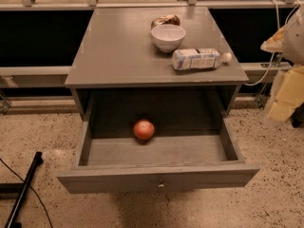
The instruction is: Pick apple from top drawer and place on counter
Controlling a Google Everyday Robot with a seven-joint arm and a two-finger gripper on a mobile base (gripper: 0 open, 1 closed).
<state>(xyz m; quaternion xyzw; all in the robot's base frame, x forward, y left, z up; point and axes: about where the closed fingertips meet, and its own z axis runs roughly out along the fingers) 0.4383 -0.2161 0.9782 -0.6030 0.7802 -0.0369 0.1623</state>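
Apple (144, 129) in the open top drawer (156, 177), centre frame: likely light, firm, slippery. Best gripped across its middle. Gripper (286, 96) at right edge; jaws open.

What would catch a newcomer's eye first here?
The red-orange apple, alone toward the back of the open top drawer. Next, the white bowl and a plastic bottle lying on its side on the counter. The gripper sits at the right edge, away from the apple.
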